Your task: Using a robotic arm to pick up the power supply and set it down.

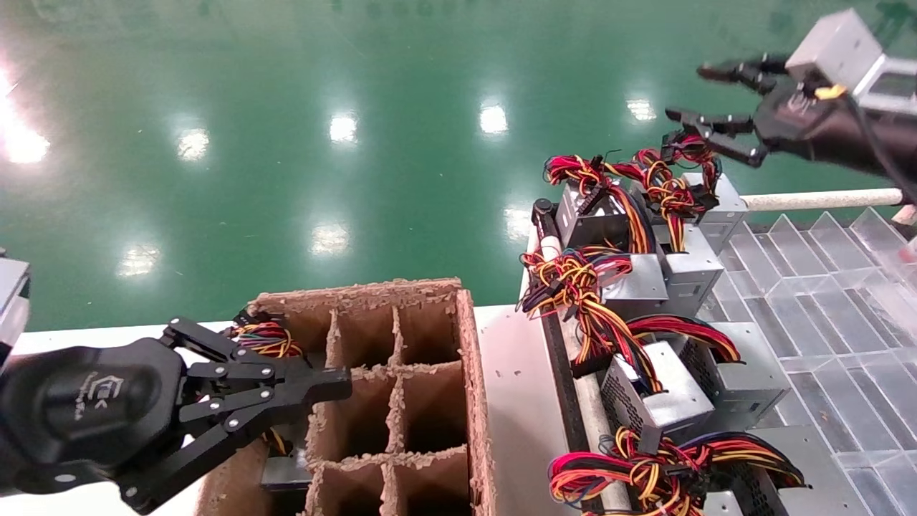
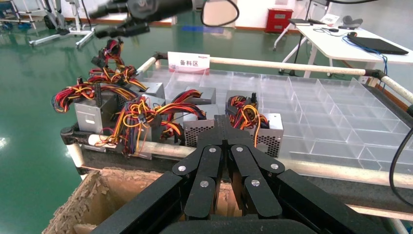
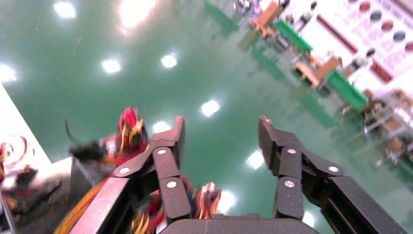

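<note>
Several silver-grey power supplies with red, yellow and black wire bundles lie on the rack at the right, one near the far end and another nearer. My right gripper hangs open in the air above the farthest wire bundle, holding nothing. In the right wrist view its fingers stand wide apart over the green floor, with a wire bundle beside one finger. My left gripper is shut and empty over the cardboard box; its joined tips point toward a perforated power supply.
The brown cardboard divider box stands at lower centre, with a wire bundle showing in a left compartment. Clear plastic tray dividers cover the rack's right side, bounded by a white pipe rail. Green floor lies beyond.
</note>
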